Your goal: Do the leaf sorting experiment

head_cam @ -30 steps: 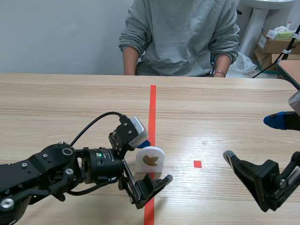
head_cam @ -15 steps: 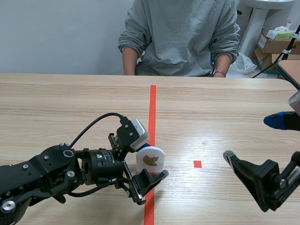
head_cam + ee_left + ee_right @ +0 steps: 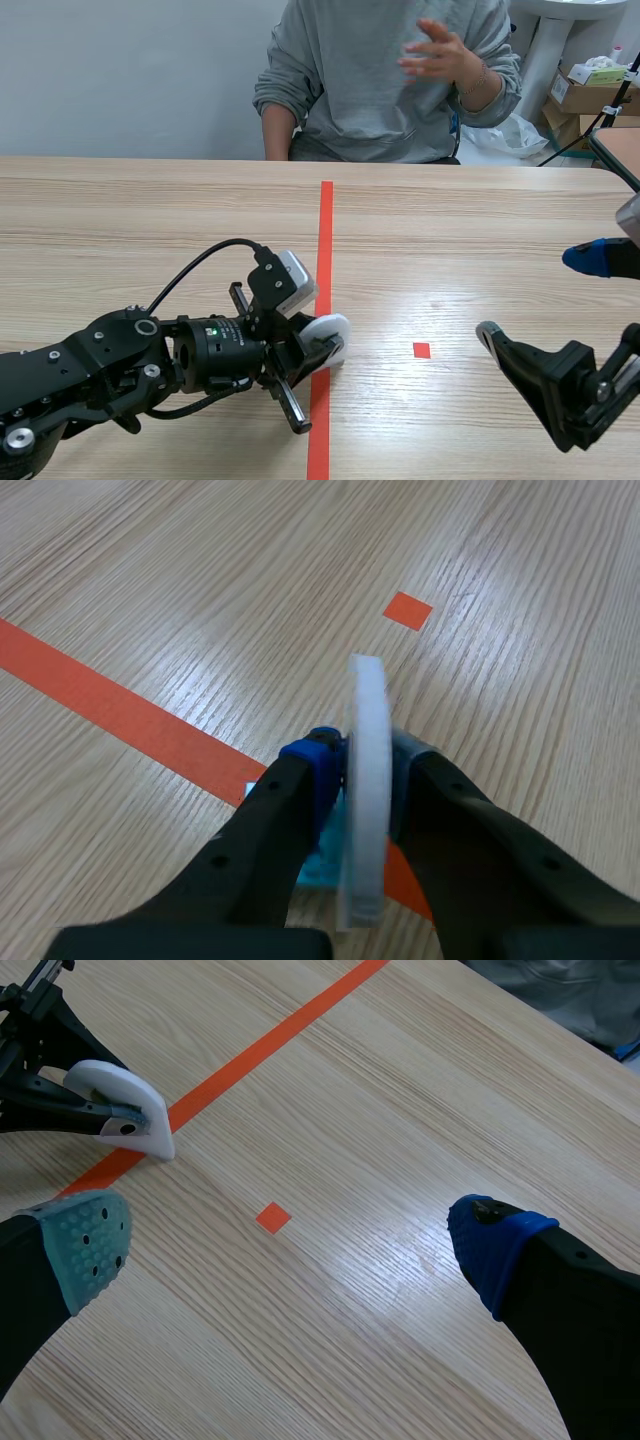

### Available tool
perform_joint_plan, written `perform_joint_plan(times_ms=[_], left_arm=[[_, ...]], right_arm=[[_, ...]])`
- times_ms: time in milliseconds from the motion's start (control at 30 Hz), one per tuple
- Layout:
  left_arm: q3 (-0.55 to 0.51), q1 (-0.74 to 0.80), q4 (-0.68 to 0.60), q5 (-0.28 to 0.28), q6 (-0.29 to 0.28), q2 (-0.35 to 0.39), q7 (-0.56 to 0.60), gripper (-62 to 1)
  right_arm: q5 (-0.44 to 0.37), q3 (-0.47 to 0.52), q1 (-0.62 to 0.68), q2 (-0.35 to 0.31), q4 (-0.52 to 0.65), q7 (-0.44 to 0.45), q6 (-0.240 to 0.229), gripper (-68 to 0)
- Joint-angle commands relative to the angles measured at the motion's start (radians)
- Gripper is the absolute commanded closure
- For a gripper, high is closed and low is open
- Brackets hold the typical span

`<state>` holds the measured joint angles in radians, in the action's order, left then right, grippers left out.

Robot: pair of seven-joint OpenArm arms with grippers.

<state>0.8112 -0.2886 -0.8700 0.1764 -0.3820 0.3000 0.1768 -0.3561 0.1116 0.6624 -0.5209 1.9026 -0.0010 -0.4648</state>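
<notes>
Left claw (image 3: pixel 366 780) grips the white tile (image 3: pixel 368 700) edge-on between its pads, low over the orange tape line (image 3: pixel 325 230). I'd call that gripped, but not yet lifted or sorted to either side, so the placing is all to come. Right claw (image 3: pixel 295 1245) hangs wide apart, holding nothing, near the small orange square (image 3: pixel 272 1217). It's a pale wooden desk (image 3: pixel 150 220). A person (image 3: pixel 380 90) in a grey sweatshirt sits opposite with one hand (image 3: pixel 440 50) raised. Behind them are a grey wall (image 3: pixel 120 70) and cardboard boxes (image 3: pixel 590 90).
</notes>
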Motion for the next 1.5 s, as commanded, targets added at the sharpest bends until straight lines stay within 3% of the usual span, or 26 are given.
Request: perform_joint_plan(times_ms=[0, 333, 500, 733, 967, 1067, 1233, 1467], left_arm=[[-0.003, -0.011, -0.012, 0.013, -0.001, -0.003, 0.019, -6.5], [-0.003, -0.011, -0.015, 0.014, -0.002, -0.003, 0.018, -5.2], [-0.040, -0.004, -0.061, 0.072, -0.003, 0.008, -0.017, -5.2], [-0.245, 0.014, -0.198, 0.172, -0.006, 0.045, -0.126, -5.3], [-0.468, 0.014, -0.208, 0.262, 0.007, 0.066, -0.180, -5.3], [-0.535, 0.011, -0.206, 0.278, 0.056, 0.070, -0.199, -5.3], [-0.581, -0.033, -0.146, 0.280, 0.135, 0.069, -0.199, -5.3], [-0.599, -0.186, 0.068, 0.267, 0.157, 0.060, -0.177, -5.3]], right_arm=[[-0.013, 0.010, -0.012, -0.002, 0.003, 0.014, 0.000, -67.9], [-0.013, 0.010, -0.012, -0.002, 0.003, 0.014, 0.000, -67.9], [-0.013, 0.010, -0.012, -0.002, 0.003, 0.014, 0.000, -67.9], [-0.013, 0.010, -0.012, -0.003, 0.003, 0.014, 0.000, -67.9], [-0.013, 0.010, -0.012, -0.003, 0.003, 0.014, 0.000, -67.9], [-0.013, 0.010, -0.012, -0.002, 0.003, 0.014, 0.000, -67.9], [-0.013, 0.010, -0.015, -0.002, 0.003, 0.014, 0.000, -67.9], [-0.013, 0.010, -0.017, -0.002, 0.003, 0.015, 0.000, -67.9]])
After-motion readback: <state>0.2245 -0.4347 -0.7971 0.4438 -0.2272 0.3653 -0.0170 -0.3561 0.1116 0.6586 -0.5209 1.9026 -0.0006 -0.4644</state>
